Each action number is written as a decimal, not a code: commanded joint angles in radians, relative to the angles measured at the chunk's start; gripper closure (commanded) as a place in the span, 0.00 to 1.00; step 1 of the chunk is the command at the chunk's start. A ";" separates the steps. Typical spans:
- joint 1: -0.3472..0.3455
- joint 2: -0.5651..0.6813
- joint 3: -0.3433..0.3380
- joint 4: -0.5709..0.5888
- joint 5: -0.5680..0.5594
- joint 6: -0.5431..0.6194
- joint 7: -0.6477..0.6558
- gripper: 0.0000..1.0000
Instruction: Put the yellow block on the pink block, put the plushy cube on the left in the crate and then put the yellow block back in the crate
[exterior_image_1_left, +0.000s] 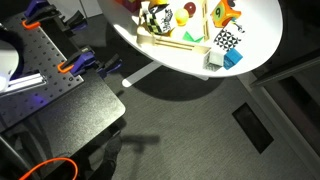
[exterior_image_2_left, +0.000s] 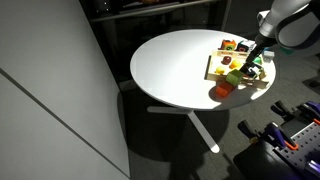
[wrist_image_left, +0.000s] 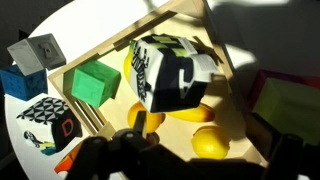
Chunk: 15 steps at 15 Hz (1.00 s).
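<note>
At the crate (wrist_image_left: 120, 42), the plushy cube (wrist_image_left: 175, 72) lies ahead of the gripper (wrist_image_left: 190, 150), jaws parted.

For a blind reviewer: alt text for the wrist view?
A soft black-and-white checked cube fills the centre, over a pale wooden slatted crate holding yellow rounded toys and a green block. The dark gripper blurs the bottom edge.

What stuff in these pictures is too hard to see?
- In an exterior view, the top edge cuts off the crate.
- In an exterior view, the gripper is too small to show open or shut.
- In the wrist view, the plushy cube hides what lies beneath it.
</note>
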 joint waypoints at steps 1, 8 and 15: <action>0.035 -0.051 -0.026 -0.006 -0.022 -0.001 -0.007 0.00; 0.058 -0.120 -0.010 -0.008 -0.004 -0.004 -0.003 0.00; 0.055 -0.204 0.004 -0.006 0.018 -0.083 0.003 0.00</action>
